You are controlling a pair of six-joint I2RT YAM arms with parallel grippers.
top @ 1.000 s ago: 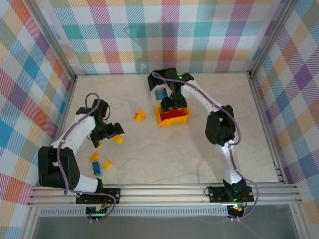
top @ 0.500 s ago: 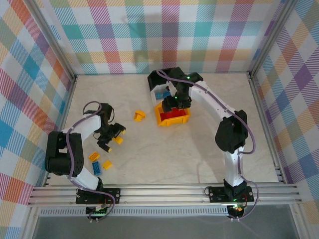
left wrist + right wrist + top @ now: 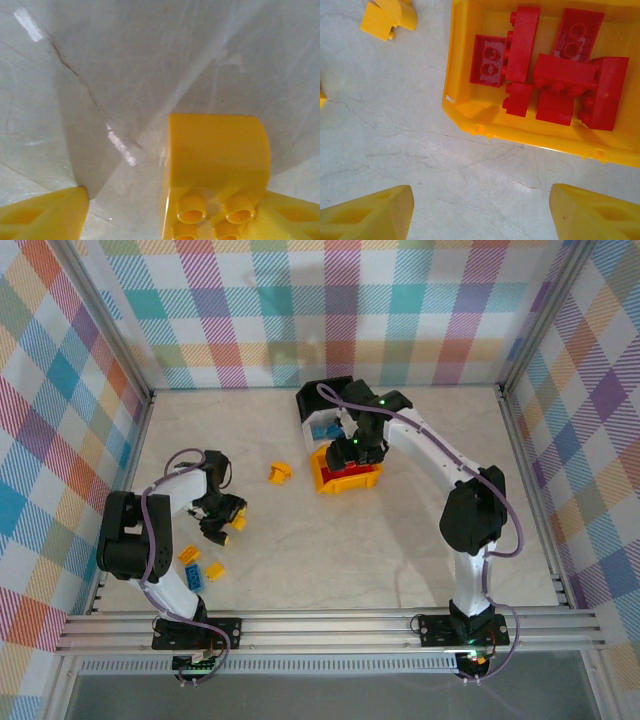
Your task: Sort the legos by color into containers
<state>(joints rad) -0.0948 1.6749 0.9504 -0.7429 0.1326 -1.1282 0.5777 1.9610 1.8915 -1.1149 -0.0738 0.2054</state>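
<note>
Left gripper (image 3: 224, 518) stood part-open astride a yellow brick (image 3: 215, 155) on the table (image 3: 125, 60) (a gap showing at one finger). Right gripper (image 3: 481, 210) hung wide and empty, just beside the yellow bin (image 3: 470, 117) holding red bricks (image 3: 565, 75).

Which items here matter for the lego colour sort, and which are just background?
Job:
red legos
yellow bin
white bin
black bin
loose yellow brick
second yellow brick
blue brick

Not job:
plaid walls
aluminium rails
</note>
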